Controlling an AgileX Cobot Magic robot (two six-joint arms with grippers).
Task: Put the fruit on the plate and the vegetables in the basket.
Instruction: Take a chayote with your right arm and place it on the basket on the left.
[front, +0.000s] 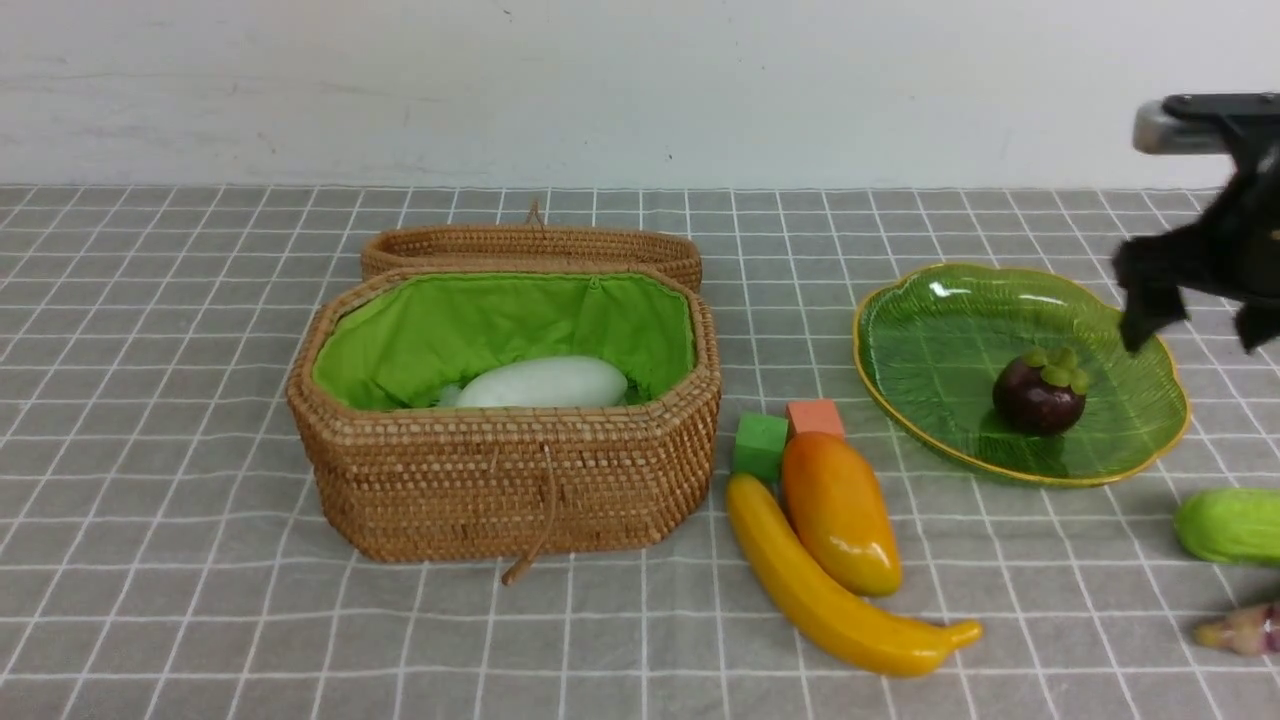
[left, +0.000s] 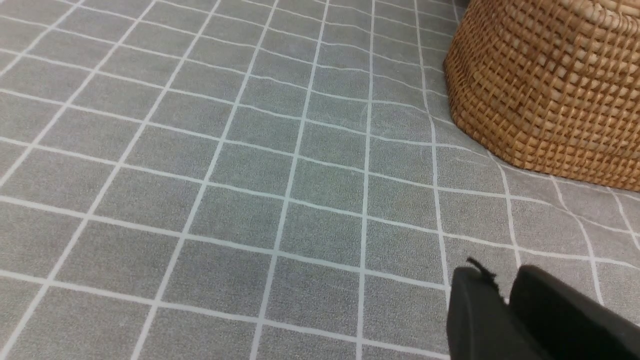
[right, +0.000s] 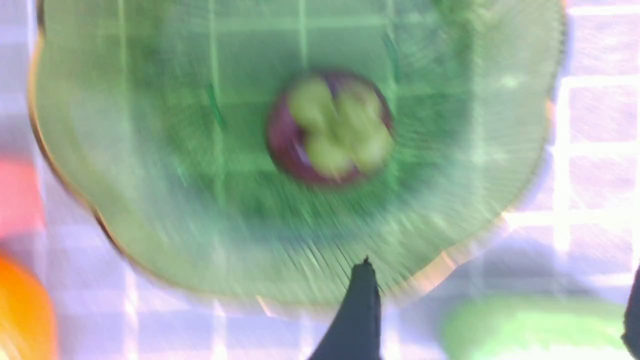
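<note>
The mangosteen (front: 1040, 392) sits on the green plate (front: 930, 340). The white radish (front: 545, 383) lies in the open basket (front: 500, 480). The mango (front: 838, 512) and banana (front: 830, 595) lie on the cloth between basket and plate. The cucumber (front: 1232, 524) lies at the right edge. My right gripper (front: 1195, 325) hangs open and empty above the plate's right rim; its blurred wrist view shows the mangosteen (right: 327, 127), plate (right: 150, 165) and cucumber (right: 530, 325). My left gripper (left: 505, 292) is shut and empty over bare cloth near the basket (left: 545, 85).
A green cube (front: 760, 445) and an orange cube (front: 815, 417) stand behind the mango. The basket lid (front: 530, 247) lies behind the basket. A pale purple-tinged item (front: 1245, 630) shows at the right edge. A white wall closes the far side.
</note>
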